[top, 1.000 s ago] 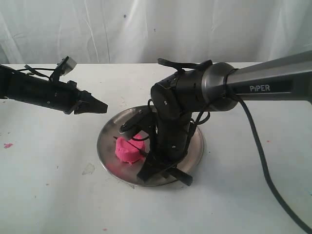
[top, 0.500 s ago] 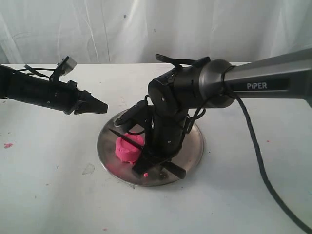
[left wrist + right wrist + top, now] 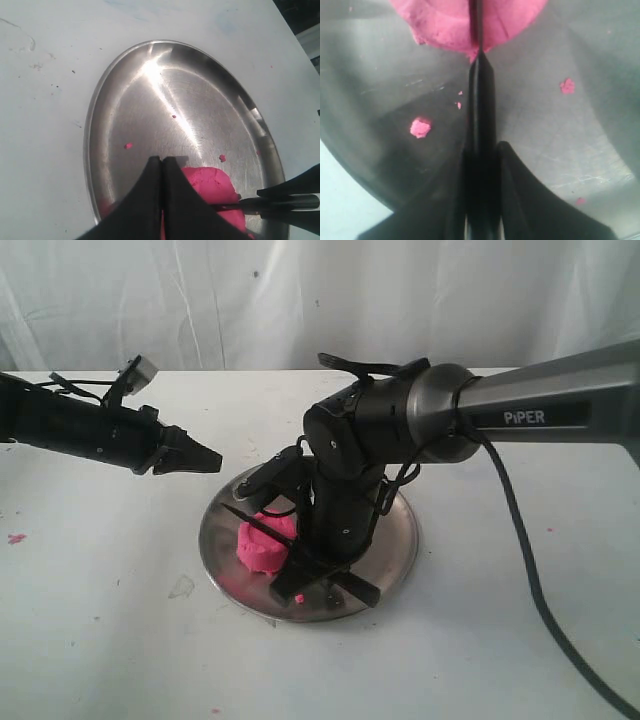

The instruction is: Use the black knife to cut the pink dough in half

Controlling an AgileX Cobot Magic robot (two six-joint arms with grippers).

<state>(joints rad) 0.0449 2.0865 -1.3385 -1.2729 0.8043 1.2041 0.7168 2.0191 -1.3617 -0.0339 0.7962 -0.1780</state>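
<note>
Now | right gripper (image 3: 482, 148) clamps black knife (image 3: 481, 80) in pink dough (image 3: 442, 20) | left gripper (image 3: 161, 162) closed

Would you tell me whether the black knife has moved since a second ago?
Yes: the black knife slid left, toward the steel plate's left rim.

The right gripper (image 3: 318, 578) holds the black knife (image 3: 256, 524) across the pink dough (image 3: 260, 548) on the steel plate (image 3: 404, 532); the left gripper (image 3: 204, 457) hovers apart.
</note>
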